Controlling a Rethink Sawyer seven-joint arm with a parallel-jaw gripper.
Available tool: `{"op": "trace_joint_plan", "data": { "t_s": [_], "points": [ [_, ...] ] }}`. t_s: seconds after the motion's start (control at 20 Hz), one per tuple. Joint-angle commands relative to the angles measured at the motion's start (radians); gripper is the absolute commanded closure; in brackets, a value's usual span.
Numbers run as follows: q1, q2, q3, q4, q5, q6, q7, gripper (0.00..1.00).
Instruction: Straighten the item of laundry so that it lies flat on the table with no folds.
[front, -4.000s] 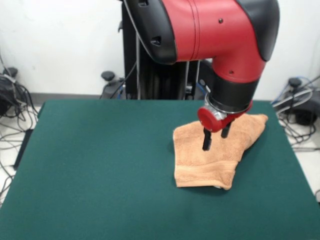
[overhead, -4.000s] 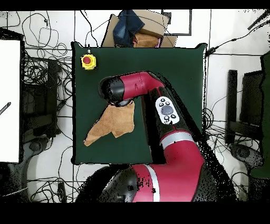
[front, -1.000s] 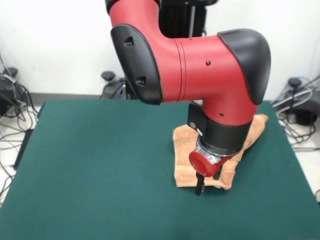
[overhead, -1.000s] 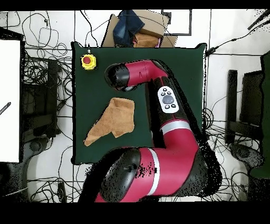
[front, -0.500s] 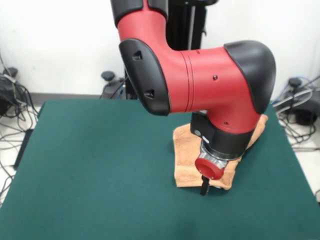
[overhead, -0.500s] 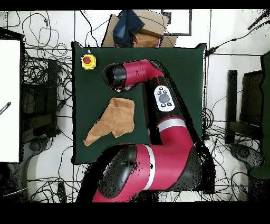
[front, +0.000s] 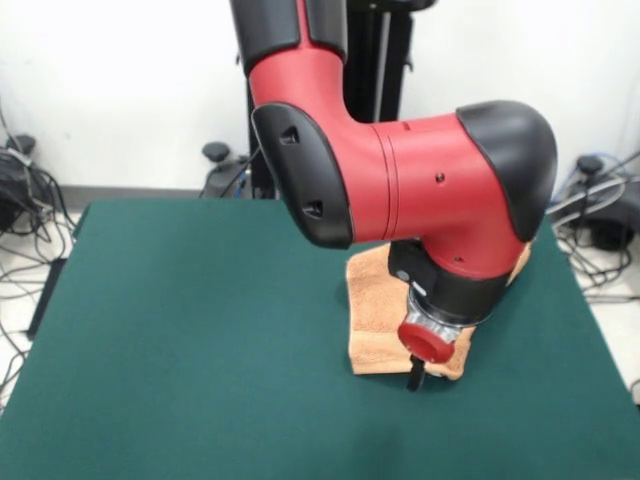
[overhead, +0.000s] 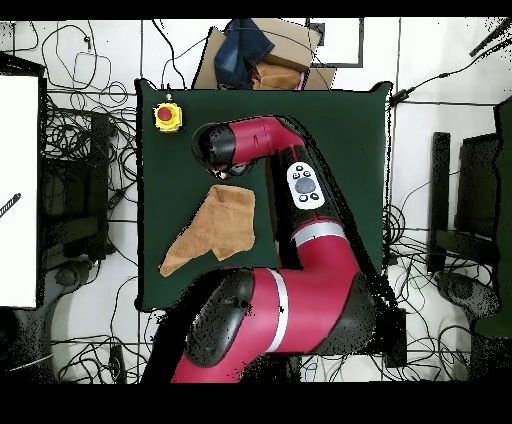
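So we park our gripper (front: 414, 381) at the folded towel (front: 377, 322) edge to grab it; can't tell its opening.

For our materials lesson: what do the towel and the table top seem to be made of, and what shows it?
Towel: probably cotton terry, peach-orange, with a matte looped pile and a flatter woven band near the edge. Table top: looks like dark green felt or baize, with an even, matte, glare-free surface.

My arm (front: 400, 190) wears glossy red shells with rounded black caps at the joints, small dark screw holes, a grey button panel (overhead: 303, 185) and a red disc (front: 428, 342) above the black claw (front: 414, 374).
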Motion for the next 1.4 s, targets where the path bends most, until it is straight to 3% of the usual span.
{"op": "trace_joint_plan", "data": {
  "t_s": [0.05,1.4],
  "points": [
    [0.019,0.053,0.042,-0.03,-0.045,0.093,-0.182,0.0],
    [0.059,0.133,0.025,-0.171,-0.048,0.186,-0.188,0.0]
  ]
}}
